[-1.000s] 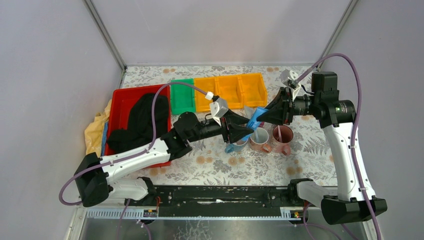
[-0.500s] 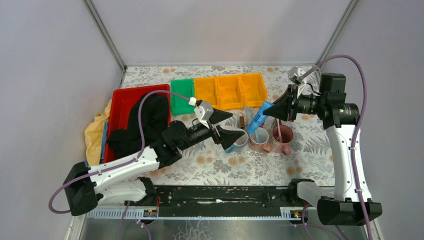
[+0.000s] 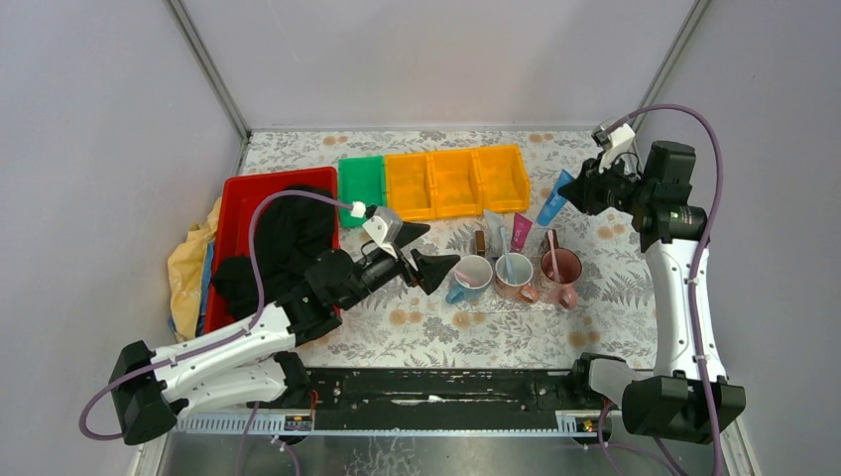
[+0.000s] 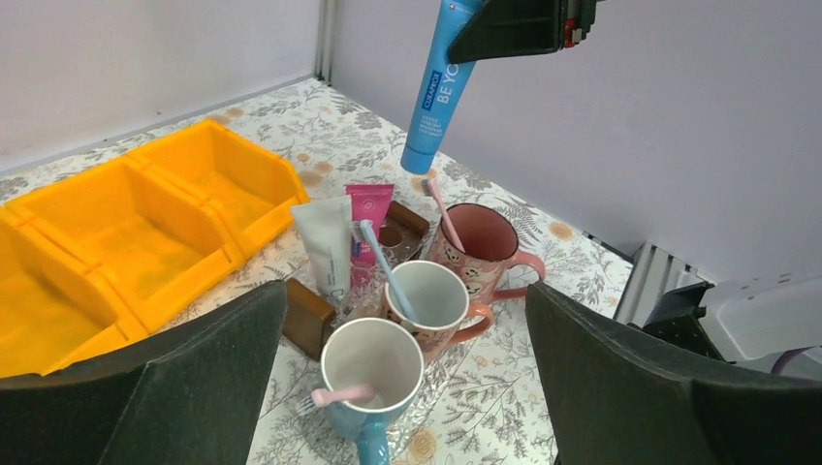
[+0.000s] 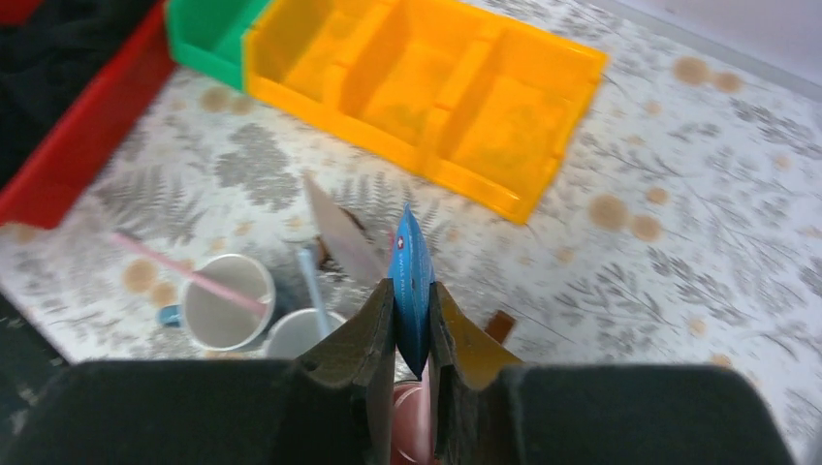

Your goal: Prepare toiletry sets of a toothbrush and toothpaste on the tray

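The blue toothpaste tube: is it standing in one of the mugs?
No, the blue toothpaste tube hangs in the air, pinched by the right gripper.

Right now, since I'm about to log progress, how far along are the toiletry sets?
Done: each of the three mugs holds a toothbrush; the white tube and magenta tube stand behind them. In hand: the right gripper pinches the blue tube in the air. Left: placing it with the others. The left gripper is open, empty.

Plain grey walls (image 3: 436,59) enclose a table (image 3: 496,332) (floral-patterned covering), joined by what appear to be metal corner posts (image 3: 208,69).
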Available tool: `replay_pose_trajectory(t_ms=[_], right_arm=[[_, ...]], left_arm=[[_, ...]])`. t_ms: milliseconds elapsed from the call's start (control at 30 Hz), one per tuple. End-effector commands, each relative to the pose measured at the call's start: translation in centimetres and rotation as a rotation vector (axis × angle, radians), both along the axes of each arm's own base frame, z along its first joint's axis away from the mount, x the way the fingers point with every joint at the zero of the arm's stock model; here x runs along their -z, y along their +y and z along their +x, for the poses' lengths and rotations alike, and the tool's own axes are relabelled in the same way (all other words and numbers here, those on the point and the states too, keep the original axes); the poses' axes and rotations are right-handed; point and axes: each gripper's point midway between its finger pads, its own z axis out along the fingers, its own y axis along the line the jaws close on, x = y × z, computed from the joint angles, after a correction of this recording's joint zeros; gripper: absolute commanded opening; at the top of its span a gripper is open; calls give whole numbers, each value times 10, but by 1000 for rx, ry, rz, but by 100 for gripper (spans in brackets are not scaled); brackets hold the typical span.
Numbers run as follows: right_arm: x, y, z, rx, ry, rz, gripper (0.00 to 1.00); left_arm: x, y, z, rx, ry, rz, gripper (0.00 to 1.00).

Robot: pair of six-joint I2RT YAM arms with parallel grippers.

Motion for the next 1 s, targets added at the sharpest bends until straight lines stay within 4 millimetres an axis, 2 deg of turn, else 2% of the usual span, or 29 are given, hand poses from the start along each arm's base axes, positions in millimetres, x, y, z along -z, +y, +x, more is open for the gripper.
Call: replay_pose_trajectory(t_ms=[0, 267, 500, 967], right_arm=[[-1, -38, 33, 192, -92, -118, 21], [33, -44, 45, 195, -43, -147, 21], [62, -23, 38, 63, 35, -86, 22], [97, -16, 41, 5, 146, -50, 22]], left_arm=[[7, 12, 7, -59, -14, 27, 100], [11, 14, 7, -65, -9, 37, 100], [14, 17, 6, -71, -3, 35, 100], [17, 19, 6, -76, 6, 32, 100]])
